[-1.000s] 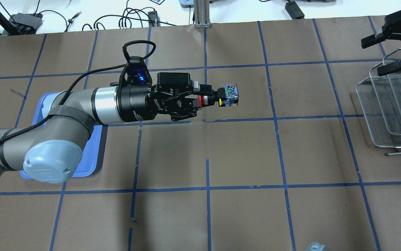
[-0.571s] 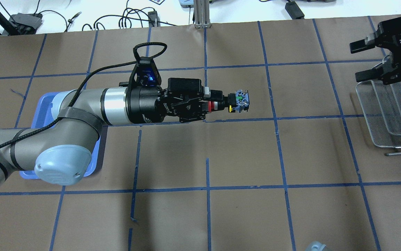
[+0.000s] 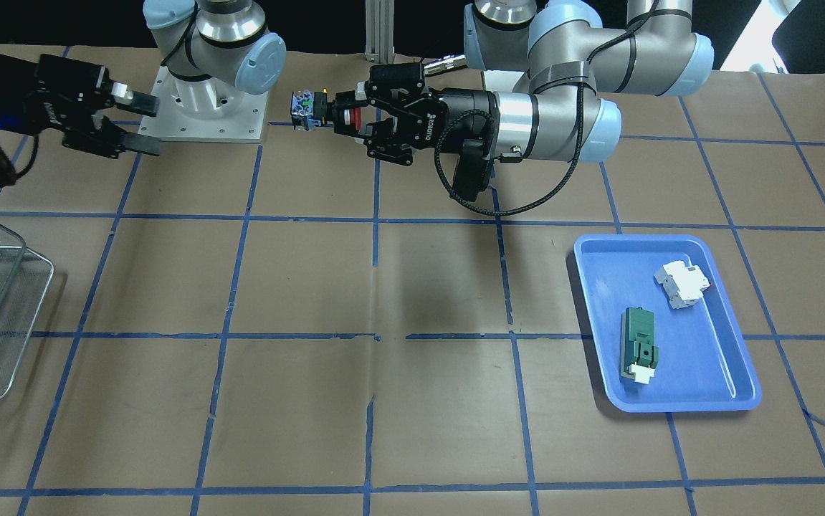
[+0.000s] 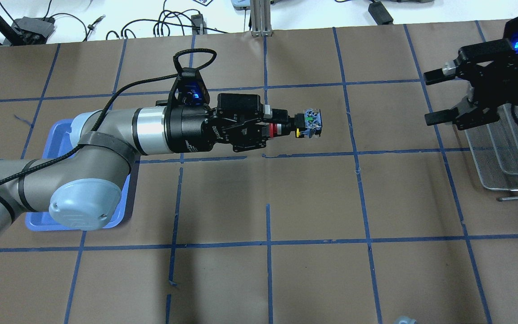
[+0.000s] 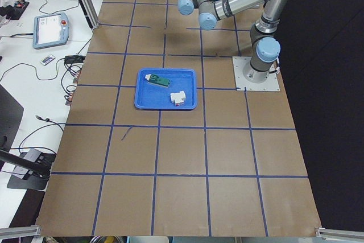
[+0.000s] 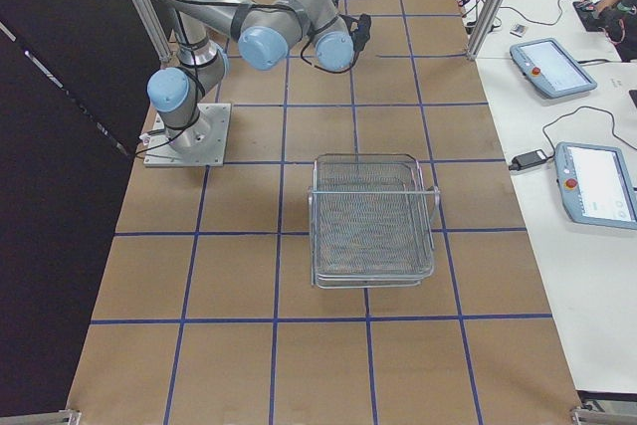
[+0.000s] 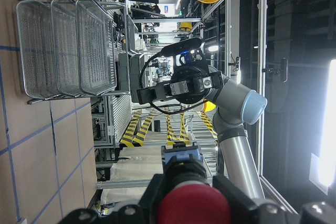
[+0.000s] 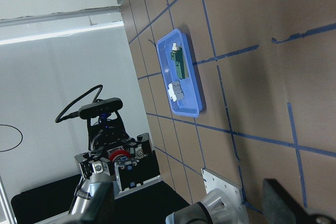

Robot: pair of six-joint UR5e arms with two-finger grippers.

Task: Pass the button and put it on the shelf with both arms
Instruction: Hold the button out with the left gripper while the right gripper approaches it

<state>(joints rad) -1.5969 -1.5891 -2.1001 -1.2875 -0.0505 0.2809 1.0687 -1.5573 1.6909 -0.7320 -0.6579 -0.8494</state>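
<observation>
Your left gripper (image 4: 280,127) clamps the button (image 4: 308,126) by its cap; long axis points at the right gripper (image 4: 427,99), jaws spread, empty, well apart.

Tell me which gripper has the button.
The left gripper, shut on the button at its red cap; the right gripper is open and empty.

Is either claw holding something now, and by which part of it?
The left claw holds the button by its red cap end; its rear end sticks out free. The right claw is open and empty.
</observation>
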